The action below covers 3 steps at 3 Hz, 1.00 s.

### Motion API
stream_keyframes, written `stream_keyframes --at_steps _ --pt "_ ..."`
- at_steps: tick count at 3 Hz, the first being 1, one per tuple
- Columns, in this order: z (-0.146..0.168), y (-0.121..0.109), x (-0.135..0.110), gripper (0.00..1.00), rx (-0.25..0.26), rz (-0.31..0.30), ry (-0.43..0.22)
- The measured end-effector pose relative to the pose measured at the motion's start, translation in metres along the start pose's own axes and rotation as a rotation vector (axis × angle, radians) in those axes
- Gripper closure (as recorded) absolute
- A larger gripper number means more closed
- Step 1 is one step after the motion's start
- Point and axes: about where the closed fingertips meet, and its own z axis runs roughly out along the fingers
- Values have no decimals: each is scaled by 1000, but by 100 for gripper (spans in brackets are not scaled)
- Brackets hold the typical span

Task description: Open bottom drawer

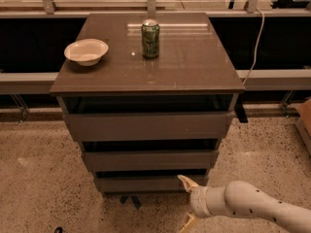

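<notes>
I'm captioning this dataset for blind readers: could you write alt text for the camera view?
A white robot arm reaches in from the lower right, its open gripper by the right end of the bottom drawer of a three-drawer cabinet. A green can and a white bowl stand on top.

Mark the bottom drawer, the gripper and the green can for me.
bottom drawer [138, 184]: camera view, middle of its front.
gripper [183, 203]: camera view, between fingertips, at drawer's right end.
green can [150, 39]: camera view, its side wall.

Brown cabinet top [194, 64]: white bowl [86, 51] left, green can [150, 39] centre, apart. Claw [183, 203] low beside bottom drawer [146, 183].
</notes>
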Motion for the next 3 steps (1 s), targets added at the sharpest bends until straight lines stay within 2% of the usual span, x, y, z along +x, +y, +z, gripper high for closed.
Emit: stream_keyframes --at_steps 1,2,3 --pt "27 4 11 0 -14 10 -19" --pt "76 13 39 0 -43 -3 26" --pt "110 15 70 0 -73 -6 70"
